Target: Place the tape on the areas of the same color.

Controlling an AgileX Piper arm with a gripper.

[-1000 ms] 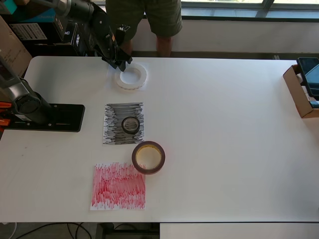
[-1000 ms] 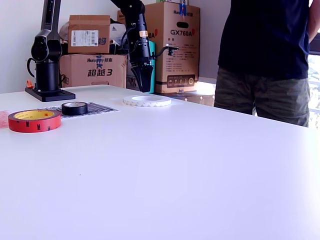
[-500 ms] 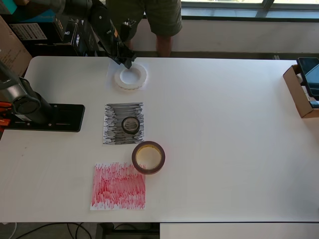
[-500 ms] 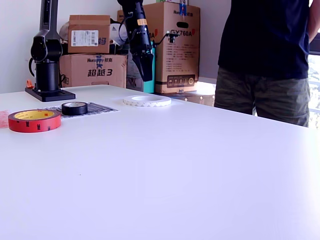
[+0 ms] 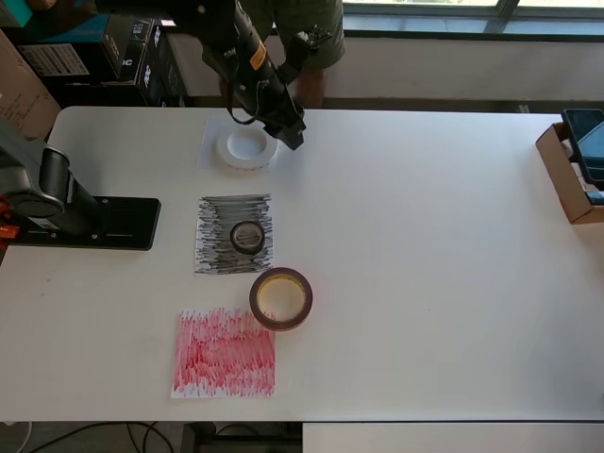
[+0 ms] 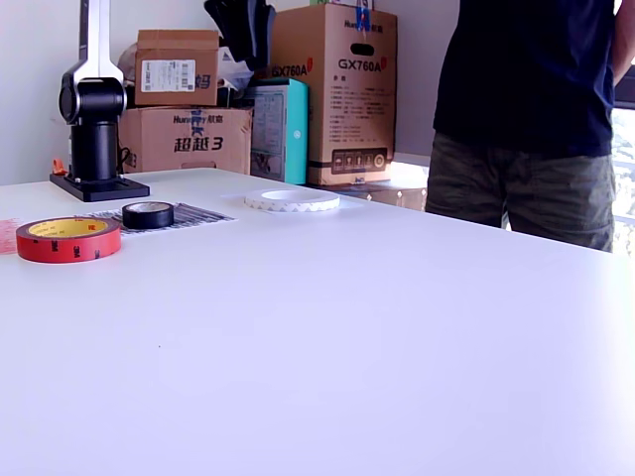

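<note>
Gripper (image 5: 291, 135): fingertips too small and dark in the overhead view to tell whether they are parted; in the exterior view the top edge cuts it off.
White patch (image 5: 209, 151): partly hidden under the white roll (image 5: 247, 148).
Red patch (image 6: 5, 236): cut by the exterior view's left edge.
Person (image 6: 526, 109): head cropped at the top.

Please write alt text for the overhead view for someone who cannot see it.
A white table holds three tape rolls: the white roll on white paper, the black roll on a black patch, the red roll beside a red patch. The gripper hangs above.
</note>
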